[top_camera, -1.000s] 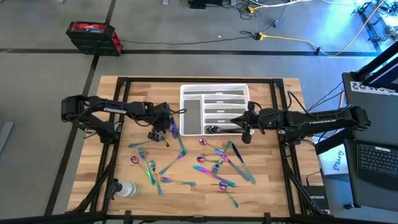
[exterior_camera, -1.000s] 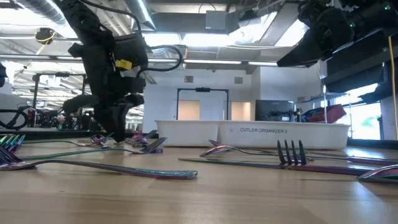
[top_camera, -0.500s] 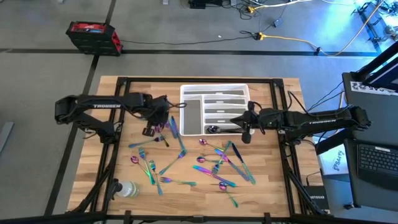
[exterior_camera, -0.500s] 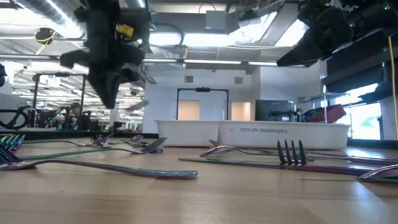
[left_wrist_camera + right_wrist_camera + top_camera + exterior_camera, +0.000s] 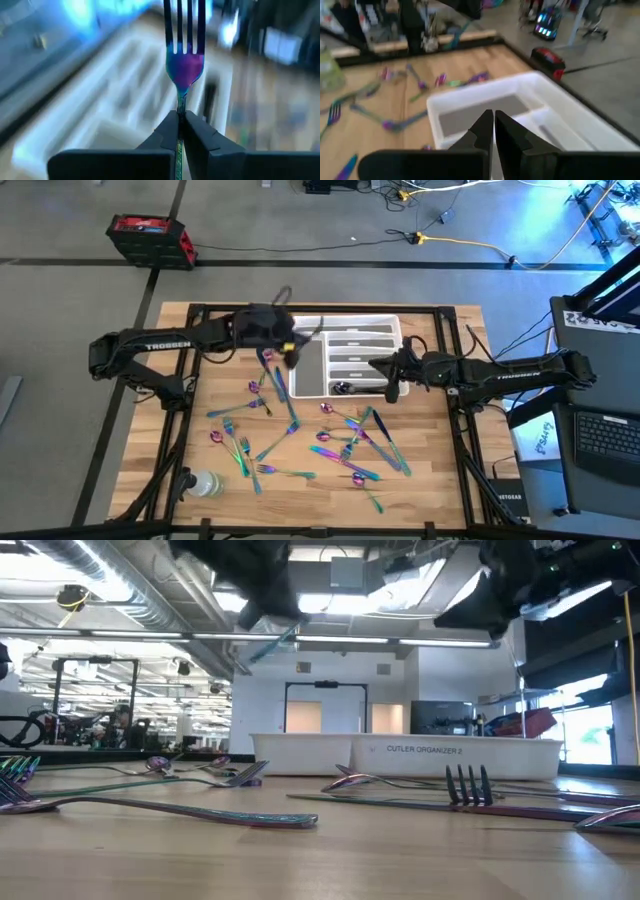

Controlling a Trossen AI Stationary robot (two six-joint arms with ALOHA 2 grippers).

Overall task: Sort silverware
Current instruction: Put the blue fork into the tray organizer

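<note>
fork (image 5: 184, 67) tine tips cut off, tray (image 5: 115, 95) behind blurred

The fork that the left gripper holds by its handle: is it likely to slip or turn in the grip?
Probably it can turn: the left gripper pinches only the thin handle of the fork, and the head stands far beyond the fingertips. The glossy metal looks slippery. It appears stiff, since it shows no bend.

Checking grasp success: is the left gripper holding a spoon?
No, the left wrist view shows the left gripper shut on the handle of a fork, its tines pointing away.
</note>
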